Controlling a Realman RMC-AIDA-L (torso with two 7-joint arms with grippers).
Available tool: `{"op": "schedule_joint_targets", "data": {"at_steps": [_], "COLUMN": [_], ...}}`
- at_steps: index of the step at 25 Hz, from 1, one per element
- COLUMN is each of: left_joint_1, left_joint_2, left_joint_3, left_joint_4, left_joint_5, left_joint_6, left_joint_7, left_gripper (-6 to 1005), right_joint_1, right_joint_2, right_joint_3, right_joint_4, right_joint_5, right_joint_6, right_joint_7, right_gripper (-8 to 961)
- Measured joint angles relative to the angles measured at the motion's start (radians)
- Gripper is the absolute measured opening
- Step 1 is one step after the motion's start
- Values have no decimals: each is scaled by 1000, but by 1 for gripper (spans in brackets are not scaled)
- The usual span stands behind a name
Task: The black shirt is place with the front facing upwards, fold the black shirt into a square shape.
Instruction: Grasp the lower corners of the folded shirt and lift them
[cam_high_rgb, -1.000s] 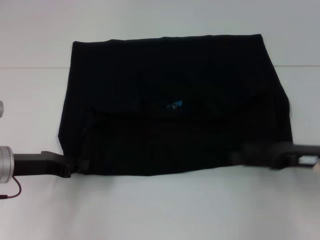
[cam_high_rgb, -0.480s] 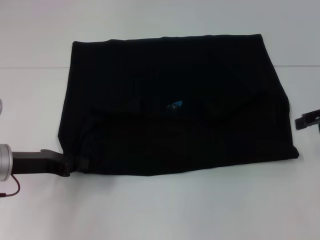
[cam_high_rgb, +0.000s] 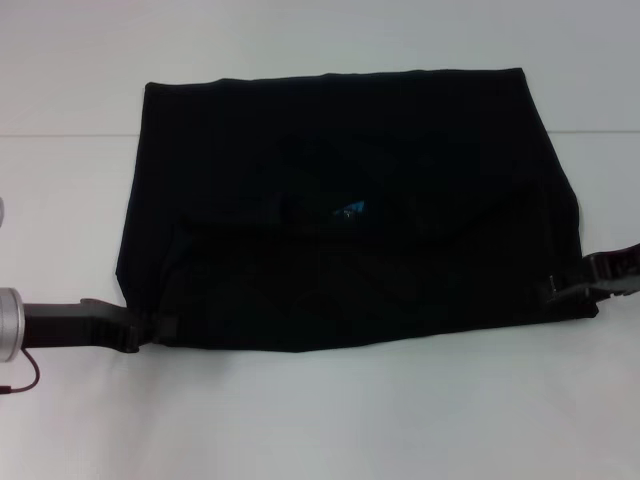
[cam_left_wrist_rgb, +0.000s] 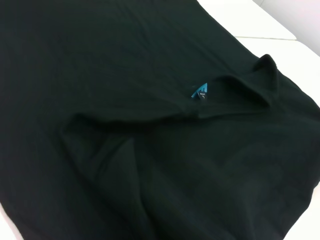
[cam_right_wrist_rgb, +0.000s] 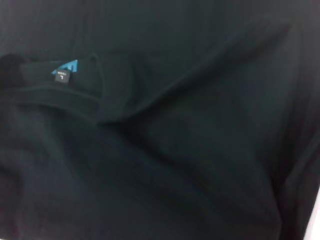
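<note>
The black shirt (cam_high_rgb: 340, 150) lies on the white table, folded into a wide block, with its small blue neck label (cam_high_rgb: 350, 210) showing near the middle. Small lettering shows. My left gripper (cam_high_rgb: 152, 328) is at the shirt's near left corner, touching its edge. My right gripper (cam_high_rgb: 562, 287) is at the shirt's near right corner, against its edge. The left wrist view is filled by the shirt (cam_left_wrist_rgb: 125, 75) with the label (cam_left_wrist_rgb: 200, 91) and collar fold. The right wrist view also shows the shirt (cam_right_wrist_rgb: 200, 125) and label (cam_right_wrist_rgb: 64, 67). Neither wrist view shows fingers.
The white table (cam_high_rgb: 320, 420) surrounds the shirt on all sides. A thin seam (cam_high_rgb: 60, 134) runs across the table behind the shirt's far part. A red cable (cam_high_rgb: 30, 380) hangs by my left arm.
My right gripper left the shirt's near right corner, drew away to the right, then came back to that corner. The left gripper has hardly moved. The shirt lies as before.
</note>
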Motion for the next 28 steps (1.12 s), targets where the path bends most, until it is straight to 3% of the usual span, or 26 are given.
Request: {"op": "schedule_joint_targets", "data": {"at_steps": [8, 16, 28], "left_joint_1": [-5, -6, -6], "left_joint_2": [0, -1, -2], "left_joint_3": [-1, -2, -2], "left_joint_4": [0, 0, 0], "left_joint_5": [0, 0, -3], "left_joint_6": [0, 0, 0], "left_joint_7": [-2, -4, -3], "left_gripper": [16, 16, 16], "right_joint_1": [-8, -7, 0], "right_joint_2": [-12, 6, 14], "right_joint_3": [7, 0, 0], "right_joint_4": [2, 31, 62], "right_joint_5": [-1, 1, 5], "right_joint_6": [22, 64, 80], "right_joint_7": [0, -5, -25], "right_gripper": [826, 824, 820]}}
